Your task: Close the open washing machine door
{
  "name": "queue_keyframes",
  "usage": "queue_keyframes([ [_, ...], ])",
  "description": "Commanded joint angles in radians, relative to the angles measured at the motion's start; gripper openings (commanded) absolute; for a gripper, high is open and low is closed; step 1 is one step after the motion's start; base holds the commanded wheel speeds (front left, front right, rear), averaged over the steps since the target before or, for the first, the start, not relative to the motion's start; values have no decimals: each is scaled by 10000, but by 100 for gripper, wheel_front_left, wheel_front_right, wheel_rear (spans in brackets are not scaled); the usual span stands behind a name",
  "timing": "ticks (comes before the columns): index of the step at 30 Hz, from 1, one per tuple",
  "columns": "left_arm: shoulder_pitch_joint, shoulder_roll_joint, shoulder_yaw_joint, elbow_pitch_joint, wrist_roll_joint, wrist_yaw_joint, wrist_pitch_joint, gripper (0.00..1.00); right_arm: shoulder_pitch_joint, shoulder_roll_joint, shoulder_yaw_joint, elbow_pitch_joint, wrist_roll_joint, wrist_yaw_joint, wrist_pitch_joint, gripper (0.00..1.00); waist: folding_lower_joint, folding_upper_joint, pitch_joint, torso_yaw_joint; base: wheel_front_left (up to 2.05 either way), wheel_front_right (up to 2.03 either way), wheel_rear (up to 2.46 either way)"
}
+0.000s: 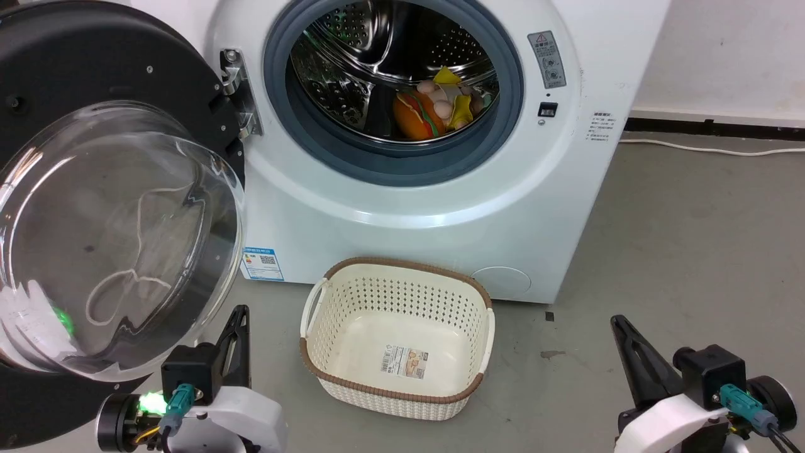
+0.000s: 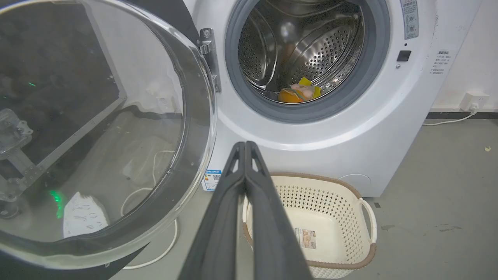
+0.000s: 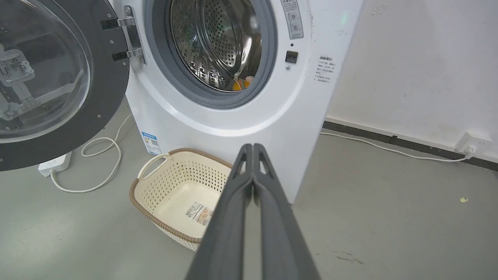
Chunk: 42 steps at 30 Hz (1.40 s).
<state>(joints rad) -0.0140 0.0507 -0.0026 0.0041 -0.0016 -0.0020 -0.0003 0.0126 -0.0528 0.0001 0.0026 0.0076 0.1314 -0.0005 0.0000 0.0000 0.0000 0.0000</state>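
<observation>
The washing machine door [image 1: 94,94] stands swung wide open at the left, a glossy black round with a bulging clear glass bowl, hinged [image 1: 236,94] on the white machine [image 1: 440,207]. The door [image 2: 97,128] looms beside my left fingers, and the door [image 3: 105,89] sits upper left in the right wrist view. My left gripper [image 1: 241,311] is shut and empty, low beside the door's lower edge. Shut and empty too, my right gripper [image 1: 617,322] hangs at the lower right, away from the machine. Both pairs of fingers [image 2: 246,146] [image 3: 253,147] lie pressed together.
Soft toys [image 1: 434,107] lie inside the steel drum behind the grey rubber ring [image 1: 402,167]. An empty cream basket [image 1: 396,396] stands on the grey floor before the machine. A white cable and power strip [image 3: 54,163] lie under the door. A wall socket [image 3: 472,142] is at right.
</observation>
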Motion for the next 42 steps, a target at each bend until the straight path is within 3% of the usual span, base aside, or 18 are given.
queue_keyframes([
  [1,140,-5,26,-41,16,20,3,0,-126,26,-1,-26,-76,-7,5,0,0,0,0,0,0,0,0],
  [12,140,-5,26,-41,16,20,3,0,-126,26,-1,-26,-76,-7,5,0,0,0,0,0,0,0,0],
  [13,0,0,0,0,0,0,-1,100,0,0,0,0,1,0,-1,100,0,0,0,0,0,0,0],
  [24,-46,0,-190,42,-9,18,-158,100,59,2,-153,-35,109,0,-158,100,0,0,1,31,0,0,0],
  [42,2,109,-581,75,-71,31,-618,100,401,6,-99,-236,249,-2,-617,100,0,0,-133,1024,0,0,0],
])
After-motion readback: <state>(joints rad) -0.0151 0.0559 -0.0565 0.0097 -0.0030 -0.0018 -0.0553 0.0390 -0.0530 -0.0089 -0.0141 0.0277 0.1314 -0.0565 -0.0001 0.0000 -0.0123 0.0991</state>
